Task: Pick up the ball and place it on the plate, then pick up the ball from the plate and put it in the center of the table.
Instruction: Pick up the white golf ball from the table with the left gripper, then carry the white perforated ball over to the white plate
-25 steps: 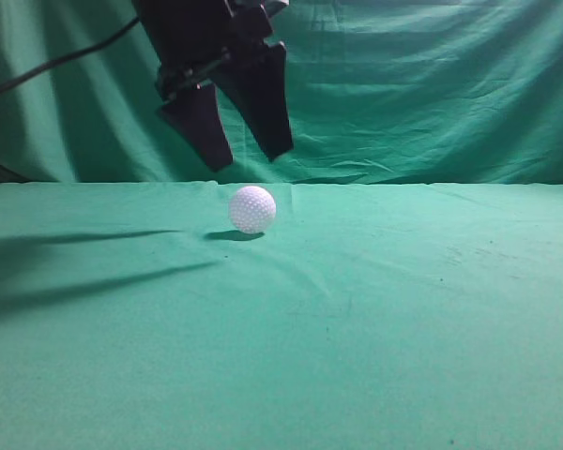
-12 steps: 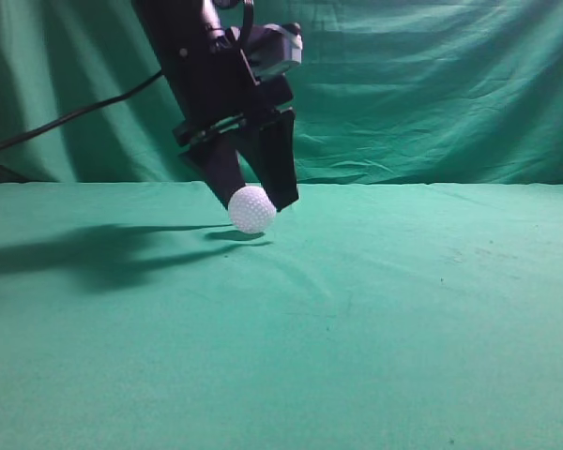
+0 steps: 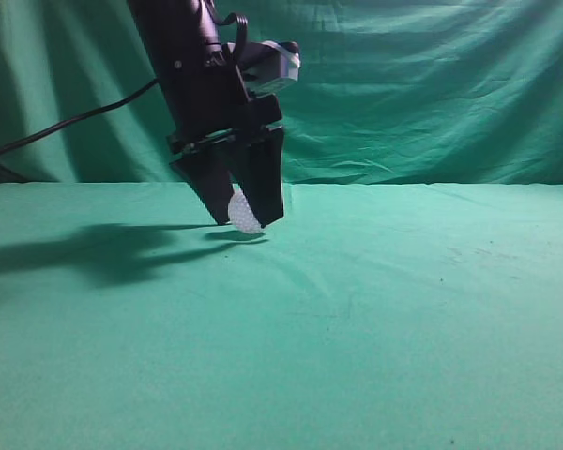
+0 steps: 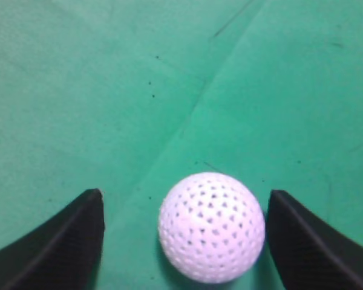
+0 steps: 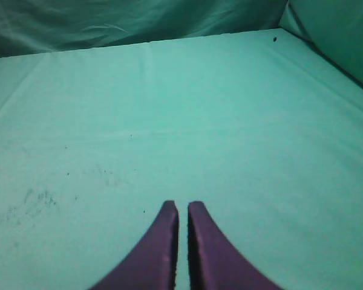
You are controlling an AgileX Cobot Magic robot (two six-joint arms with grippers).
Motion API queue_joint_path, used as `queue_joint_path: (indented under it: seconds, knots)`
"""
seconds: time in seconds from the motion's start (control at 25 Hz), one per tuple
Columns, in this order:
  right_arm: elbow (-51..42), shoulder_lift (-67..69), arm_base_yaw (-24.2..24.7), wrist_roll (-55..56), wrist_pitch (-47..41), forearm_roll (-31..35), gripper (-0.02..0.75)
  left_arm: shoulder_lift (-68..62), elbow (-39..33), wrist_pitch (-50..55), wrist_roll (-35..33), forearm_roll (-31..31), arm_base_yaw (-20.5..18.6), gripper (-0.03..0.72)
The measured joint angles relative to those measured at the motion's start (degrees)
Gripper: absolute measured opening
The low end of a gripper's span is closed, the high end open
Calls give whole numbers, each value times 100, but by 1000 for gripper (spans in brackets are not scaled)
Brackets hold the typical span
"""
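Both left end effector (image 4: 184, 241) fingers flank ball (image 4: 211, 228).

no readable text, labels or numbers anywhere

My left hand (image 3: 236, 208) is matte black: two broad, flat fingers (image 3: 206, 192) that taper to blunt tips, hung from a boxy black body. A small grey-and-white camera block (image 3: 274, 62) sits high on its right side, and a thin black cable (image 3: 66, 127) trails off to the left from the arm. From the wrist, the finger pads (image 4: 60, 238) show a fine ribbed texture on curved inner edges. My right hand (image 5: 181, 248) shows as two slim, dark, purplish-black fingers (image 5: 154, 254) that curve to narrow tips, with faint ridging along their inner faces.
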State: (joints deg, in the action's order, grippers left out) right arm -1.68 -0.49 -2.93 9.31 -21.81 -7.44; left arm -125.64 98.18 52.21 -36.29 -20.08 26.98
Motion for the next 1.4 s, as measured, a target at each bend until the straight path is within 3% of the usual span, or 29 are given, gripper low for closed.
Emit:
queue_joint_path:
  seconds: [0.08, 0.28, 0.56, 0.8, 1.12, 1.4]
  knots:
    - [0, 0, 0, 0, 0, 0, 47, 0, 11, 0, 2, 11, 10, 550]
    - [0, 0, 0, 0, 0, 0, 47, -10, 11, 42, 12, 11, 10, 309]
    - [0, 0, 0, 0, 0, 0, 47, -14, 433, 758, 201, 11, 10, 314]
    - [0, 0, 0, 0, 0, 0, 47, 226, 1107, 1642, 1220, 11, -103, 314]
    - [0, 0, 0, 0, 0, 0, 47, 1569, 848, 1804, 1567, 11, -993, 314]
    - [0, 0, 0, 0, 0, 0, 47, 2923, -704, 1561, 1632, 214, -2224, 314]
